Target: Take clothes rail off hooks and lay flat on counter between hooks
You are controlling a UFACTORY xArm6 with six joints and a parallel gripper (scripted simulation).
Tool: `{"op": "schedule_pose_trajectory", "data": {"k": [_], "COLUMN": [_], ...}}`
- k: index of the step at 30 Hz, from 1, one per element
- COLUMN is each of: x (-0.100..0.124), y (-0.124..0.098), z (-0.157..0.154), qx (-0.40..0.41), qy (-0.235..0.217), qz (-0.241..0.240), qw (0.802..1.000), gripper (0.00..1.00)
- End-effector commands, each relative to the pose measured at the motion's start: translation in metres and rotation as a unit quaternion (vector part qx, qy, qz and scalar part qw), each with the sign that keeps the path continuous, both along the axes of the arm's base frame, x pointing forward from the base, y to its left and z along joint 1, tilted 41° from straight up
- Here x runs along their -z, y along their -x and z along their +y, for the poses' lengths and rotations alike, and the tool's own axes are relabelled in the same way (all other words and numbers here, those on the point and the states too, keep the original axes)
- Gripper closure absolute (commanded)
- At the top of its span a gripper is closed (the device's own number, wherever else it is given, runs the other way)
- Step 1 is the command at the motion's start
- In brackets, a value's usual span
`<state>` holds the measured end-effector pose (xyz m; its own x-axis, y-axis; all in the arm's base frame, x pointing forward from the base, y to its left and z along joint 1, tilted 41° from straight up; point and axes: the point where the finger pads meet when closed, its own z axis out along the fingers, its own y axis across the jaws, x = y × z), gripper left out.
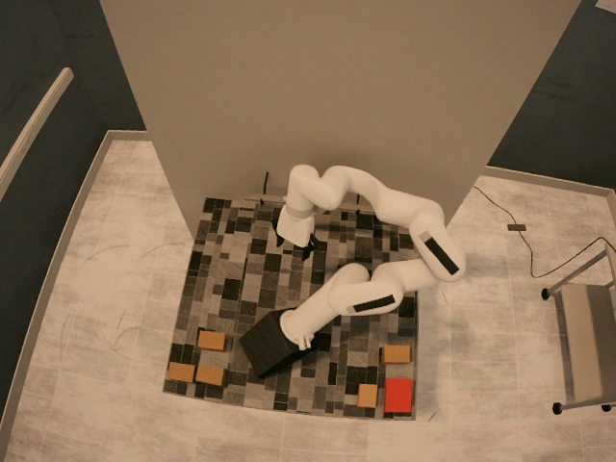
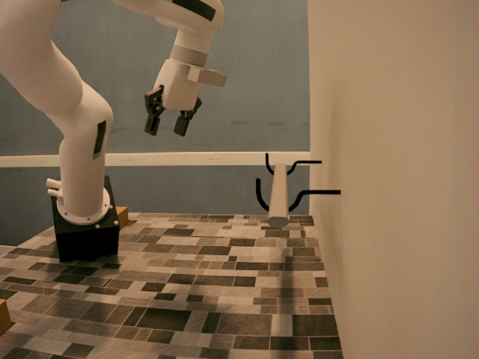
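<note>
Hand (image 2: 167, 123) open, above hooked rail (image 2: 278, 193)

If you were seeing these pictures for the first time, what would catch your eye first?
The white arm coils over the checkered counter, its open tool hanging empty, above and out from the rail. The rail rests in two black hooks on the wall. A red block stands out at the counter's corner.

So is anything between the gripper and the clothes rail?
No. In the exterior view the open gripper hangs above and out from the clothes rail on its hooks; only open air separates them.
</note>
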<state>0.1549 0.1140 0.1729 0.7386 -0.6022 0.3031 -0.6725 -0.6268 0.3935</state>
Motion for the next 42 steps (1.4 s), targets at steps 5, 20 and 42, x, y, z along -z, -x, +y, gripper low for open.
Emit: {"op": "schedule_pose_trajectory", "data": {"k": [5, 20, 42], "x": [-0.007, -0.018, -0.034], "y": [-0.006, -0.016, -0.031], "z": [-0.010, -0.025, -0.043], "qx": [0.082, 0.194, 0.336], "qy": [0.021, 0.029, 0.010], "qz": [-0.092, -0.219, -0.382], "qw": [0.992, 0.956, 0.861], "gripper": [0.00, 0.00, 0.00]}}
